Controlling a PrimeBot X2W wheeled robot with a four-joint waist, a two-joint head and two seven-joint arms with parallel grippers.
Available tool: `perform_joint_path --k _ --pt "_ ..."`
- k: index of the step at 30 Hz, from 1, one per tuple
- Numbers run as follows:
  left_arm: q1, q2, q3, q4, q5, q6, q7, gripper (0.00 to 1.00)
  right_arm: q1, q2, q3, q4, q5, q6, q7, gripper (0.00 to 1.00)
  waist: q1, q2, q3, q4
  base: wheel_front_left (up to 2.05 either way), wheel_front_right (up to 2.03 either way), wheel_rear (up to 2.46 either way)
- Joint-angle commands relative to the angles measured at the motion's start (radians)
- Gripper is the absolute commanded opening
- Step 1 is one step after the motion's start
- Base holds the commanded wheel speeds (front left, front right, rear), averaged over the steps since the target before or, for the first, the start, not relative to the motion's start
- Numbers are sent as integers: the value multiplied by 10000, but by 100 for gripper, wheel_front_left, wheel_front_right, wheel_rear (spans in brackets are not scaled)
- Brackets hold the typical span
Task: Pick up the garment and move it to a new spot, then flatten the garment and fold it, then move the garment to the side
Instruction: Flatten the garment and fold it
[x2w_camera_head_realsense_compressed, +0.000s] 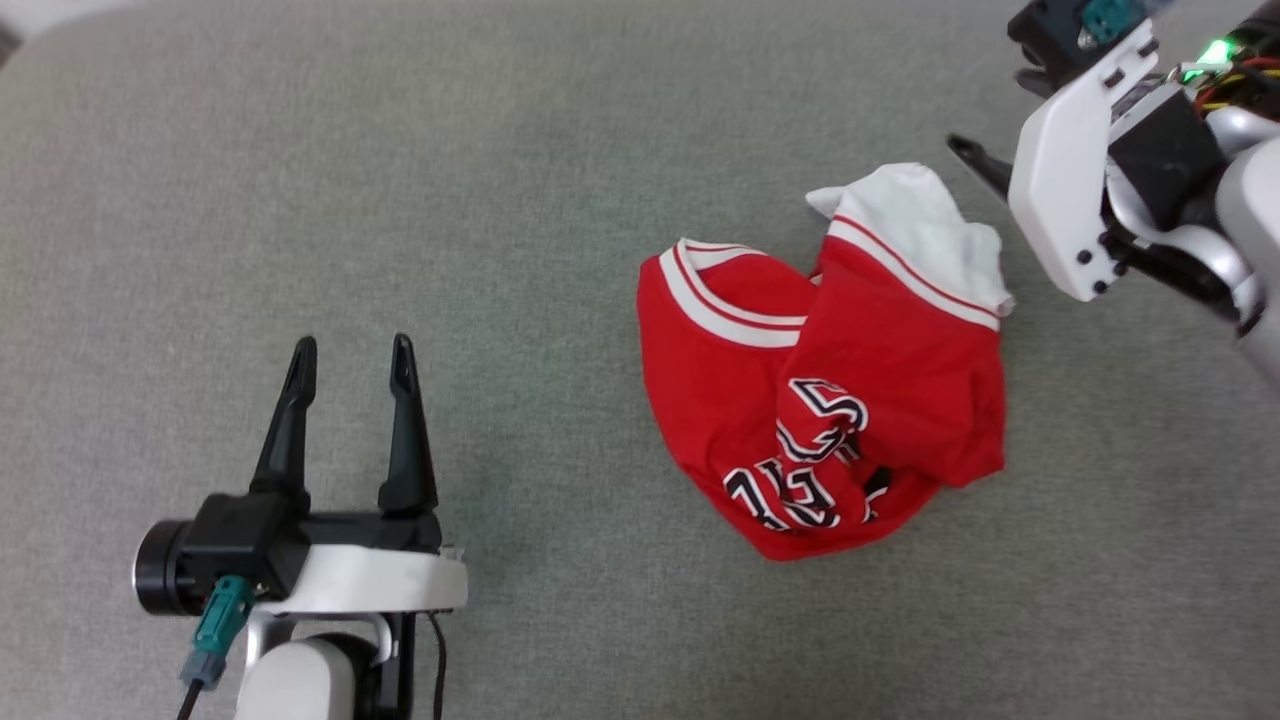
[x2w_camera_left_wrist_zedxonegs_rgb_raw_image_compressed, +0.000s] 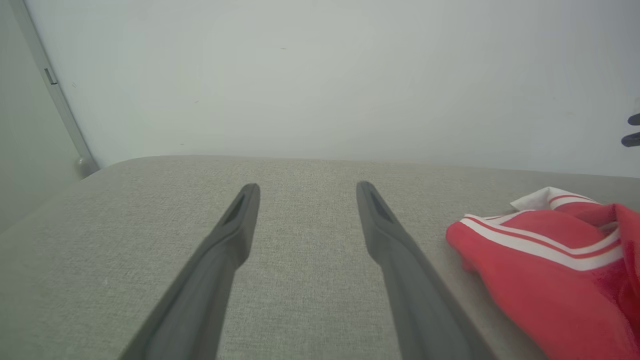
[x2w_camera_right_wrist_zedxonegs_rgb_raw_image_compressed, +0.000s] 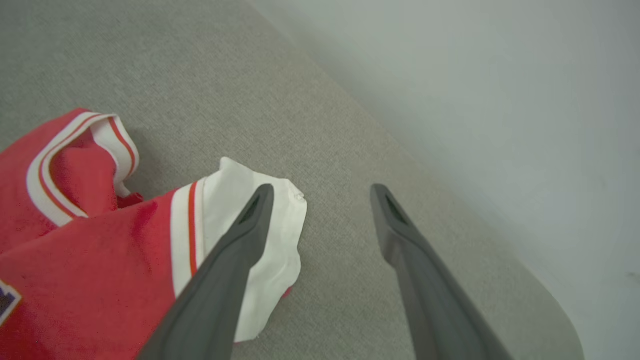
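Observation:
The garment lies crumpled in a heap right of centre on the grey fabric surface, red with striped trim and black lettering showing. Its white sleeve points toward the far right. My left gripper hovers open and empty well to the garment's left; in the left wrist view it points at bare fabric with the garment to its right. My right gripper is open beside the sleeve, its left finger above the white cloth. One dark finger shows just right of the sleeve.
The grey padded surface stretches wide to the left of and in front of the garment. Its far edge meets a pale wall, and that edge runs close beside my right gripper.

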Motion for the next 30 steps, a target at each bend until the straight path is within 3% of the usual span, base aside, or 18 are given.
perform_joint_path --k 1,4,8,12,19,20,21,22,30 --pt "-213 -15 -82 -72 -84 64 -27 100 -425 -189 376 80 510 -6 686 100 -1 0 529 318 0 0 0" --pt "-523 -15 -317 -175 -254 149 -27 100 -1132 -455 1077 360 1604 -5 2253 100 -1 0 977 564 0 0 0" --pt "-896 -16 -567 -274 -461 250 -27 100 -1773 -556 1746 710 2241 -5 3523 100 -1 0 1506 856 0 0 0" --pt "-1162 -15 -720 -334 -623 342 -27 100 -1942 -352 2332 1071 2356 -5 3708 100 -1 0 1898 1049 0 0 0" --pt "-1256 -16 -780 -213 -761 436 -27 100 -817 -333 3853 1410 2689 35 3630 100 -1 0 1929 1078 0 0 0" --pt "-1224 -13 -729 -184 -755 444 -27 100 -892 -335 3838 1389 2731 35 3396 82 -1 0 1867 1035 0 0 0" --pt "-1194 -14 -681 -165 -748 444 -27 100 -1031 -350 3806 1379 2731 34 3131 9 -1 0 1789 990 0 0 0" --pt "-1156 -11 -627 -147 -736 441 -27 100 -1176 -388 3789 1387 2724 31 2890 0 -1 0 1688 945 0 0 0" --pt "-582 -12 -246 -26 -534 359 -27 100 -1747 -1197 3737 569 2778 -6 202 0 -1 0 431 474 0 0 0"
